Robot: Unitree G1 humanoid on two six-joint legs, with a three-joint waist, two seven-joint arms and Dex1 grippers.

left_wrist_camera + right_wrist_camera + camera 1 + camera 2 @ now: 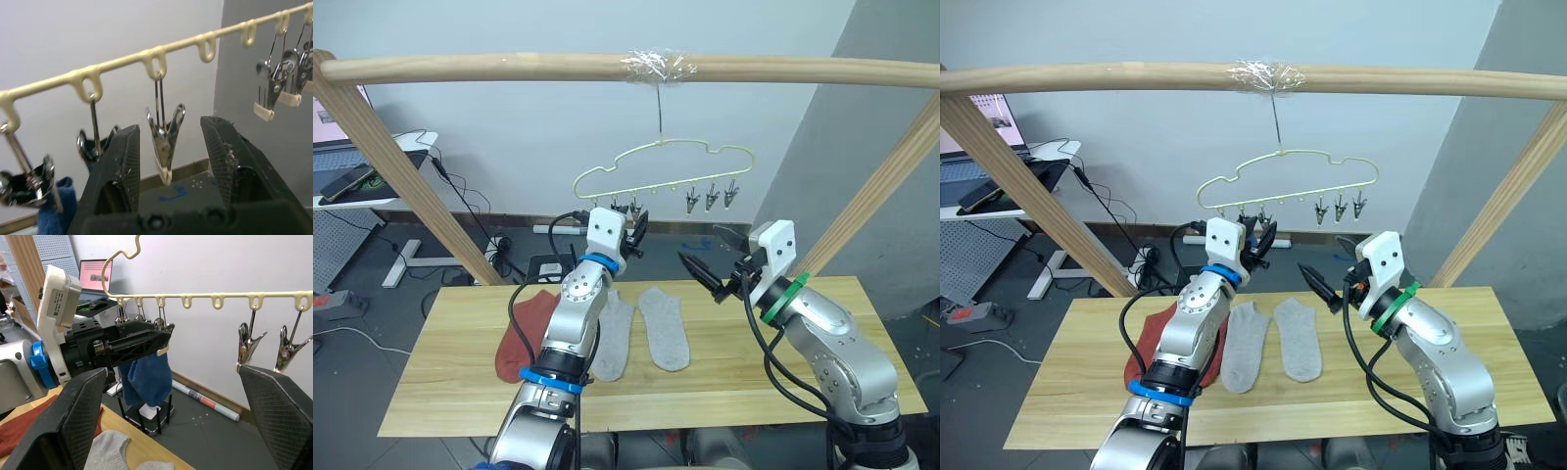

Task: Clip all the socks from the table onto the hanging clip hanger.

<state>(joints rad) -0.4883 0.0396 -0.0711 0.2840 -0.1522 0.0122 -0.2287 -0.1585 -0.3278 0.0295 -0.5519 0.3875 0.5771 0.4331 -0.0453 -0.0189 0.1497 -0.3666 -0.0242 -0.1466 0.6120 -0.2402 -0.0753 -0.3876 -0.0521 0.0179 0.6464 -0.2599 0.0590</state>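
Observation:
The pale-yellow clip hanger (662, 147) hangs by its hook from the wooden pole. My left gripper (168, 131) is raised to its row of clips and stands open, one finger on each side of a grey metal clip (165, 142) without touching it. A blue sock (145, 376) hangs from the clips beside it. Lower and to the right, my right gripper (703, 251) is wide open and holds nothing. On the table (783, 382) lie two rust-red socks (521, 341), partly behind my left arm, and two light grey socks (616, 341) (665, 328) side by side.
A thick round wooden pole (509, 67) crosses overhead, held by slanted poles at the left (411, 186) and right (881, 196). Three unused clips (710, 199) hang on the hanger's right part. A desk with a laptop (352, 181) and floor cables stand behind the table.

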